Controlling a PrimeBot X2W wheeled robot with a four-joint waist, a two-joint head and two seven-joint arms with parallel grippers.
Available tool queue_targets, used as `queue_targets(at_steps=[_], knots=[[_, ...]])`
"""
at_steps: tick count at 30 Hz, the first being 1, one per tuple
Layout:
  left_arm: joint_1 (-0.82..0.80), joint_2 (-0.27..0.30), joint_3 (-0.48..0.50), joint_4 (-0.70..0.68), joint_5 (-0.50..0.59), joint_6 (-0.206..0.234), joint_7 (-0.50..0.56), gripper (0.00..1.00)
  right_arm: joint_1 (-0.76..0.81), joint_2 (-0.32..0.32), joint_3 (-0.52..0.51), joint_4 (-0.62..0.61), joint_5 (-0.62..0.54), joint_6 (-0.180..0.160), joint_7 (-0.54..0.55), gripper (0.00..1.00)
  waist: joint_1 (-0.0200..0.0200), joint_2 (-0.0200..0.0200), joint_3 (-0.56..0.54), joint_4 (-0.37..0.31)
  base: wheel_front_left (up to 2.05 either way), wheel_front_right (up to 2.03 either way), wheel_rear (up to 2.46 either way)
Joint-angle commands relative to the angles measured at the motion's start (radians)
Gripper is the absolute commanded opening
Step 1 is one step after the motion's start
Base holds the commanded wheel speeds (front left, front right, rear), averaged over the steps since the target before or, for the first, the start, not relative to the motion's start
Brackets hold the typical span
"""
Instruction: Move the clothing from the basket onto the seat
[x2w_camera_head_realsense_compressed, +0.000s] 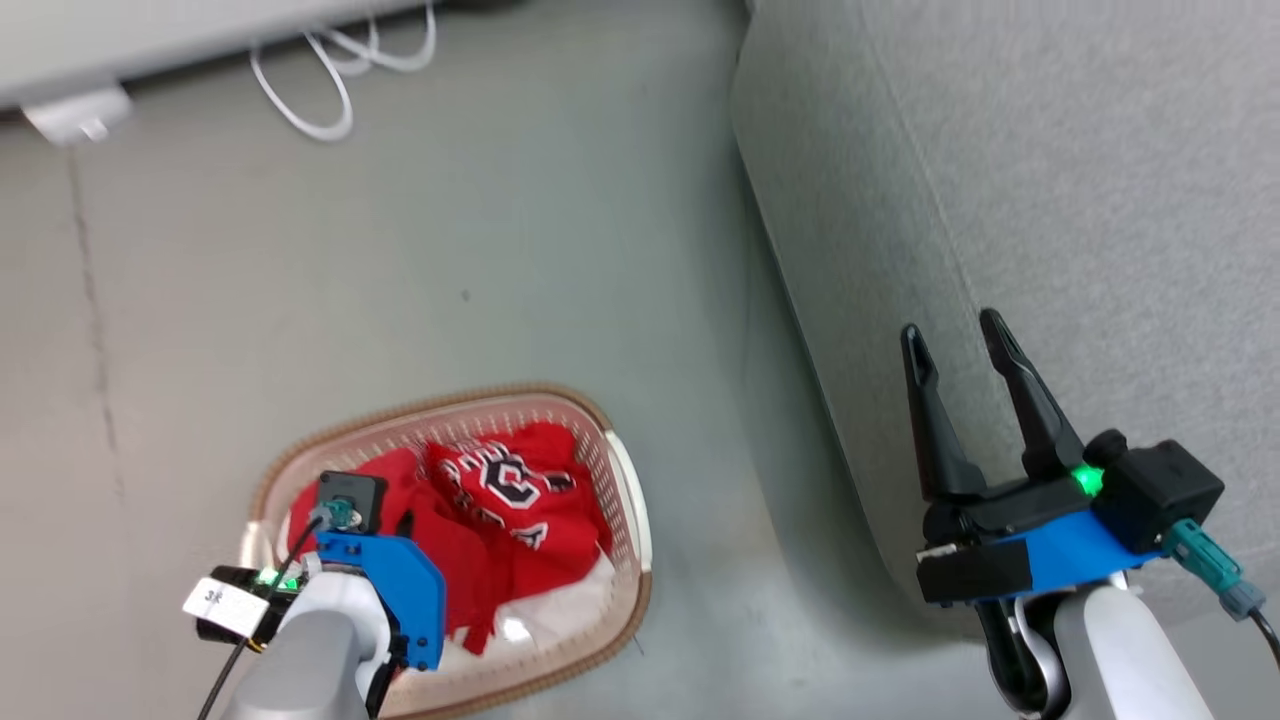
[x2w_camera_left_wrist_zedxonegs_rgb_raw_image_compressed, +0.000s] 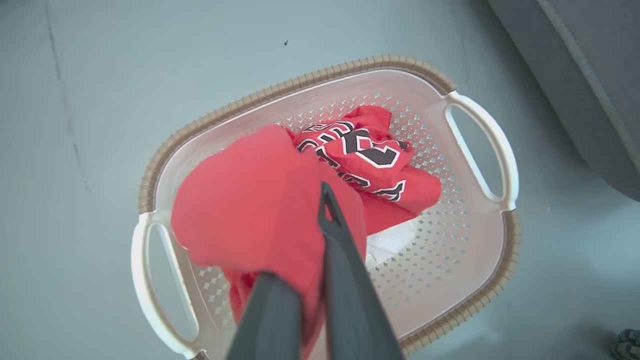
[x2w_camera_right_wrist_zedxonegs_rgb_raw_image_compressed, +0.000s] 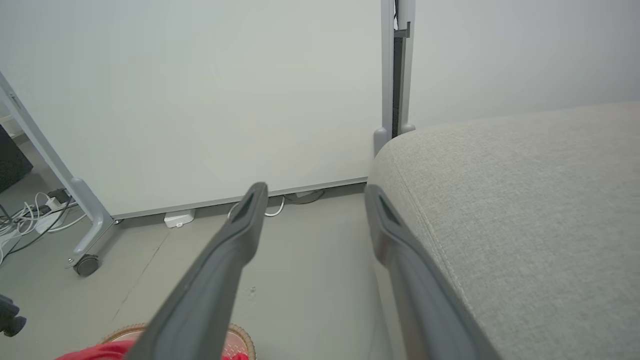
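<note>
The clothing is in the basket (x2w_camera_left_wrist_zedxonegs_rgb_raw_image_compressed: 310, 80), which stands on the floor (x2w_camera_head_realsense_compressed: 500, 250) near the seat's side. One plain red garment (x2w_camera_left_wrist_zedxonegs_rgb_raw_image_compressed: 250, 210) is pinched by the left gripper (x2w_camera_left_wrist_zedxonegs_rgb_raw_image_compressed: 305, 235). Its two dark fingers are pressed together on a fold, and the fabric hangs over them like a hood, above the rest of the pile. I judge this to be the lifting step: a grip on a high fold lets the soft cloth follow upward without dragging its neighbour too much. The second garment (x2w_camera_left_wrist_zedxonegs_rgb_raw_image_compressed: 370, 155), the one with black-and-white lettering, lies crumpled toward the far perforated wall and touches the first one. Some white cloth (x2w_camera_left_wrist_zedxonegs_rgb_raw_image_compressed: 390, 242) shows beneath it. I cannot tell whether this is trim or a separate piece.

The right gripper (x2w_camera_head_realsense_compressed: 950, 335) grasps nothing. Its jaws stand wide apart, and it hangs over the edge of the seat (x2w_camera_head_realsense_compressed: 1050, 200), perhaps ready to take the next piece.

The seat is bare grey fabric with a rounded edge, and it is higher than the basket. Between basket and seat there is a strip of floor with nothing lying on it. Two things may hinder the move: the basket's white handle (x2w_camera_left_wrist_zedxonegs_rgb_raw_image_compressed: 480, 150), where hanging cloth could catch, and the right arm itself, which stands close to the path. Further off, a white cable (x2w_camera_head_realsense_compressed: 320, 95) lies by a white panel (x2w_camera_right_wrist_zedxonegs_rgb_raw_image_compressed: 200, 100) on a caster (x2w_camera_right_wrist_zedxonegs_rgb_raw_image_compressed: 86, 265), well apart from the work.
</note>
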Motion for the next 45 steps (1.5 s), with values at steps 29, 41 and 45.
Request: queue_targets(at_steps=[29,41,45], knots=[[-0.030,-0.046,-0.335,-0.600,-0.318,0.010,0.066,0.00,0.150,-0.003,0.018,0.087,-0.042,0.002,-0.004,1.00,0.0001,0.0000,-0.357,0.176,0.00,0.00,0.00],[-0.053,-0.046,-0.382,-0.752,-0.384,0.076,0.085,0.00,0.171,-0.003,0.050,0.124,-0.042,0.002,0.002,1.00,0.0001,0.0000,-0.404,0.208,0.00,0.00,0.00],[-0.055,-0.046,-0.400,-0.769,-0.397,0.100,0.089,0.00,0.167,-0.003,0.062,0.126,-0.041,0.002,0.010,1.00,0.0001,0.0000,-0.413,0.212,0.00,0.00,0.00]])
